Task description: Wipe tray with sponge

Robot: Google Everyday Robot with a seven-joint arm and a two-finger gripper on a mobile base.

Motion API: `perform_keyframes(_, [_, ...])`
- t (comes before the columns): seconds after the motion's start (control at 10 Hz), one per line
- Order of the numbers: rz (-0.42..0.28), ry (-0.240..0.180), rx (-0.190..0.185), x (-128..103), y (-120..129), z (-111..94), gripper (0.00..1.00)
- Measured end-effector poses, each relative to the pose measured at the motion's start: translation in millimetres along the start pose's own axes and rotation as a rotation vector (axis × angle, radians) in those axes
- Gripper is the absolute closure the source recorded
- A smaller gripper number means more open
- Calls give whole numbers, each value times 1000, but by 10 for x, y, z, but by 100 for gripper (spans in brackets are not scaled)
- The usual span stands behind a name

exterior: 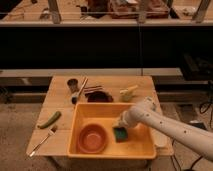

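The yellow-orange tray point(80, 120) sits on the near half of a wooden table. The dark teal sponge point(120, 134) rests on the tray floor, right of centre. My gripper point(121, 126) comes in on a white arm from the lower right and is shut on the sponge's top, pressing it down. Its fingertips are mostly hidden behind the wrist. A round orange-red bowl point(92, 138) stands inside the tray, just left of the sponge.
On the table point(60, 100) lie a long green vegetable point(50, 119) and a fork point(42, 141) at the left. Behind the tray are a dark cup point(73, 84), a dark dish point(97, 95) and a pale yellow-green item point(128, 92). A dark counter runs behind.
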Motion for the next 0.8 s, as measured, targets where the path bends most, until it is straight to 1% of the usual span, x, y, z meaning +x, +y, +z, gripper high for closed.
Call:
perform_keyframes(0.1, [19, 8, -12, 45, 156, -14, 100])
perform_keyframes(0.3, [42, 15, -24, 60, 284, -32, 100])
perform_keyframes(0.4, [68, 19, -27, 49, 385, -55, 100])
perform_keyframes(0.5, [90, 21, -37, 1, 490, -86, 100])
perform_keyframes(0.7, [124, 28, -48, -94, 623, -154, 100])
perform_keyframes(0.8, [145, 28, -56, -209, 699, -224, 100])
